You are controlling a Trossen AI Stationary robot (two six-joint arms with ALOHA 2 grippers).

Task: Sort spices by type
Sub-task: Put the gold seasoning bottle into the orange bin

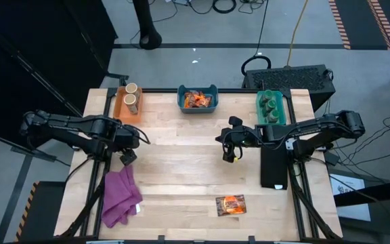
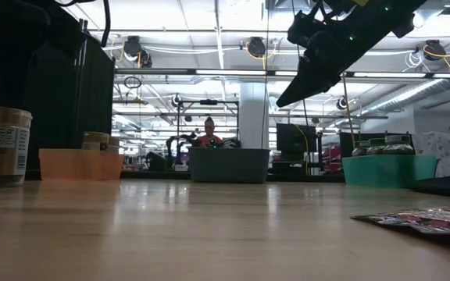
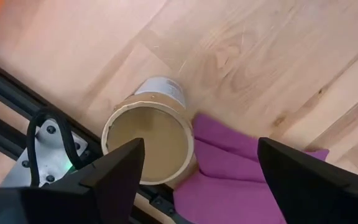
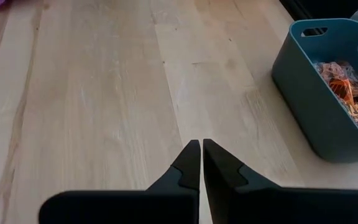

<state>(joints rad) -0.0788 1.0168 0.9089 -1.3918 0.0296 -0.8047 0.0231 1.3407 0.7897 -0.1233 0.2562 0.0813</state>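
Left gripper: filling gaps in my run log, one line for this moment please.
left gripper open above tan jar beside purple cloth | right gripper shut, empty

Wide bare wood across the middle of the table (image 1: 181,176), open to approach from any side. Along the far edge, blocked by three bins in a row: orange bin (image 1: 122,108) with two tan jars, blue bin (image 1: 198,99) with packets, teal bin (image 1: 271,107) with green jars; wide bare gaps between them. Near the left edge, crowded: tan jar (image 3: 149,140) touching the purple cloth (image 1: 120,196), left gripper (image 1: 126,154) spread wide just above. Mid-table, right gripper (image 1: 231,150) hanging with fingers together. Near the front edge, one flat packet (image 1: 230,205), room all round.
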